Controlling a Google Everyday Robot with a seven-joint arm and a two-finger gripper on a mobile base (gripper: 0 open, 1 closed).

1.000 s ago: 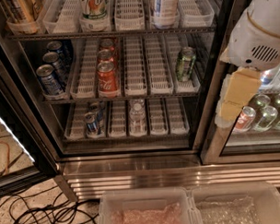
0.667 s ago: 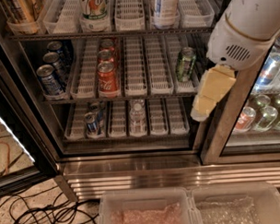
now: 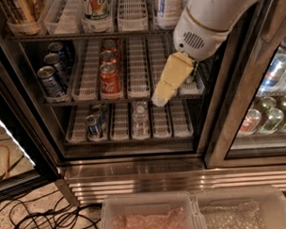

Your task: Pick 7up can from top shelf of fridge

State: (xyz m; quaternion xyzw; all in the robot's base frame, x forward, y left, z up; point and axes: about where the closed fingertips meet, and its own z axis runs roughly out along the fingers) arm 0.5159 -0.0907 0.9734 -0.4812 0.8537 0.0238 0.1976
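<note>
Nearest lie two clear plastic bins (image 3: 146, 215) lined with bubble wrap, and beyond them the ribbed steel base of the tall glass-door fridge (image 3: 150, 184). Before the middle shelves hangs the pale yellow tool (image 3: 160, 97) under its white arm (image 3: 210, 19), right of a red cola can (image 3: 110, 80) with white script; whether it is open or closed cannot be told. Farthest up, the whitish-green 7up can (image 3: 97, 6), its green-and-red logo partly cropped, stands in a white slotted tray on the dark top shelf (image 3: 145, 34), well apart from the tool.
</note>
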